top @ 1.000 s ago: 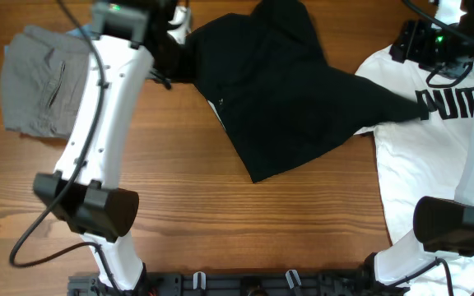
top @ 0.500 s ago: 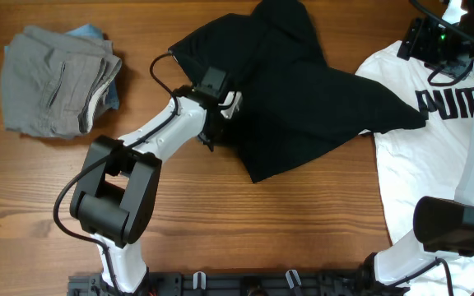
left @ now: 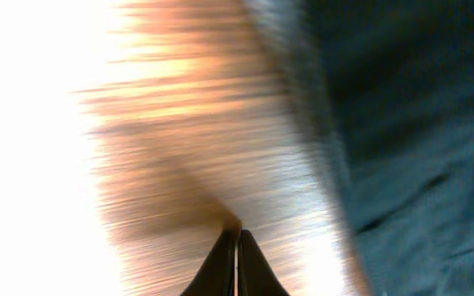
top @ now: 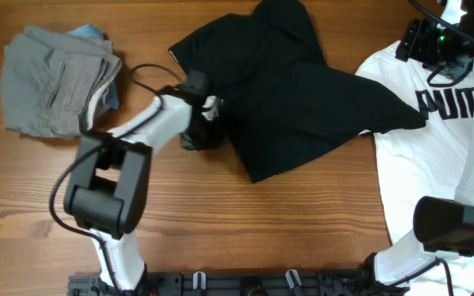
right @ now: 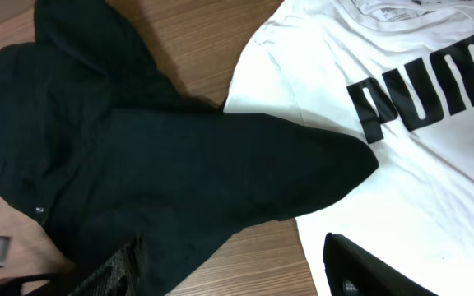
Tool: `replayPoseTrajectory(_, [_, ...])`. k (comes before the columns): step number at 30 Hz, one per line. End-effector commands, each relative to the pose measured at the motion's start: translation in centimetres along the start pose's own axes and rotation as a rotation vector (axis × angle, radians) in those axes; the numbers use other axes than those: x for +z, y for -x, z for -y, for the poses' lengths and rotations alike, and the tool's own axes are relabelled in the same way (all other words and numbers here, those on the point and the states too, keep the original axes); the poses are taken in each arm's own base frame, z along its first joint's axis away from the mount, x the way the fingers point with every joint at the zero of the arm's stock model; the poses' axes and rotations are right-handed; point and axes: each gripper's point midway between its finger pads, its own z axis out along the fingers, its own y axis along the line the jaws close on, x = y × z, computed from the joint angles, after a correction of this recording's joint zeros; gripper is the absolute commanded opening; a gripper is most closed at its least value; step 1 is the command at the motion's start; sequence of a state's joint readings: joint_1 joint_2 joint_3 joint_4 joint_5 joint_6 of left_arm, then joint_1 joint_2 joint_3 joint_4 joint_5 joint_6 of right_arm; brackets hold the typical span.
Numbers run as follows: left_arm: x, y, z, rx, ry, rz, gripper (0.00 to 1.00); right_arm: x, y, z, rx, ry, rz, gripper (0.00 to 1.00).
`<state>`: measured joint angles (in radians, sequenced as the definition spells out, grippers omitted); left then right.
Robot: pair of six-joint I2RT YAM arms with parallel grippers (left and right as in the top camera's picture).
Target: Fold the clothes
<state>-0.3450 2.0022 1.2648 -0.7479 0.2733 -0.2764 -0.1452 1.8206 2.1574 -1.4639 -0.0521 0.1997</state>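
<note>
The black shorts (top: 282, 90) lie crumpled and spread across the table's top middle. One corner lies over the white PUMA T-shirt (top: 434, 164). My left gripper (top: 197, 136) is low at the shorts' left edge. In the blurred left wrist view its jaws (left: 237, 240) are shut and empty over bare wood, with the black fabric (left: 410, 148) to their right. My right gripper (right: 237, 271) is open and empty, raised above the shorts (right: 179, 164) and the T-shirt (right: 434, 156). The grey shorts (top: 52, 82) lie folded at the far left.
A blue cloth edge (top: 89, 33) shows under the grey shorts. The wooden table (top: 262, 222) is bare along the front. My right arm (top: 434, 41) stands at the top right, over the T-shirt.
My left arm has swung down from the top left to the shorts' left edge, then slid a little left. The right arm has barely moved. The shorts lie as before.
</note>
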Motion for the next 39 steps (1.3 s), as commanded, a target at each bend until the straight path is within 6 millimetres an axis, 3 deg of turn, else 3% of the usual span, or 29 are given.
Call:
replayPoseTrajectory(1, [0.4,-1.6,-5.4,-0.096,-0.025,-0.112,0.04,-0.7,0.0,-0.4,-0.019,0.021,0.012,0.74])
replayPoseTrajectory(4, [-2.0,-0.6,-0.2,0.016,-0.319,-0.063,0.26,-0.7,0.0,-0.4,-0.019,0.021,0.013,0.73])
replayPoseTrajectory(7, [-2.7,0.6,5.6,0.139,-0.492,0.011,0.80,-0.7,0.0,-0.4,-0.019,0.021,0.012,0.74])
replayPoseTrajectory(10, [-0.7,1.9,7.0,0.087,-0.382,0.070,0.87,-0.7,-0.1,-0.4,-0.020,0.020,0.008,0.73])
replayPoseTrajectory(11, [0.0,2.0,6.9,0.058,-0.339,0.079,0.86,-0.7,-0.1,-0.4,-0.019,0.019,0.006,0.74])
replayPoseTrajectory(14, [2.7,1.3,6.4,-0.026,-0.258,0.042,0.66,-0.7,-0.3,-0.4,-0.019,0.018,0.001,0.74])
replayPoseTrajectory(15, [3.7,0.8,6.1,-0.062,-0.246,0.011,0.55,-0.7,-0.3,-0.4,-0.019,0.019,0.001,0.74])
replayPoseTrajectory(16, [4.6,0.5,5.6,-0.097,-0.236,-0.012,0.35,-0.7,-0.3,-0.4,-0.019,0.019,0.001,0.74])
replayPoseTrajectory(17, [4.9,0.4,5.3,-0.117,-0.233,-0.026,0.09,-0.7,-0.3,-0.4,-0.018,0.019,0.001,0.74])
replayPoseTrajectory(18, [4.8,0.4,4.9,-0.141,-0.228,-0.034,0.04,-0.7,-0.3,-0.4,-0.019,0.018,0.000,0.74])
replayPoseTrajectory(21, [3.5,0.1,2.5,-0.210,-0.184,-0.054,0.04,-0.7,-0.4,-0.3,-0.019,0.017,-0.003,0.73])
replayPoseTrajectory(25, [-1.9,-1.5,-7.9,-0.341,0.119,-0.054,0.04,-0.7,-0.3,-0.3,-0.019,0.018,-0.001,0.73])
replayPoseTrajectory(27, [-4.7,-2.2,-11.5,-0.396,0.211,-0.039,0.04,-0.7,-0.3,-0.3,-0.018,0.018,-0.001,0.73])
replayPoseTrajectory(28, [-7.2,-2.8,-13.9,-0.460,0.257,-0.016,0.04,-0.7,-0.3,-0.4,-0.018,0.018,-0.002,0.73])
replayPoseTrajectory(30, [-9.9,-3.6,-15.7,-0.486,0.257,0.011,0.04,-0.7,-0.4,-0.8,-0.019,0.042,-0.006,0.74])
replayPoseTrajectory(32, [-11.6,-3.9,-16.4,-0.521,0.243,0.042,0.18,-0.7,-0.4,-1.4,-0.035,0.079,-0.009,0.75])
replayPoseTrajectory(33, [-12.0,-3.8,-16.1,-0.515,0.224,0.056,0.33,-0.7,-0.4,-1.7,-0.054,0.098,-0.006,0.75])
replayPoseTrajectory(35, [-12.3,-2.6,-13.0,-0.386,0.064,0.085,0.39,-0.7,-0.2,-1.7,-0.058,0.098,0.001,0.75])
replayPoseTrajectory(37, [-11.9,-0.4,-7.8,-0.183,-0.134,0.137,0.59,-0.7,-0.2,-1.7,-0.058,0.098,0.002,0.75])
replayPoseTrajectory(39, [-10.6,0.6,-5.8,-0.103,-0.141,0.164,0.75,-0.7,-0.3,-1.7,-0.057,0.098,-0.002,0.75])
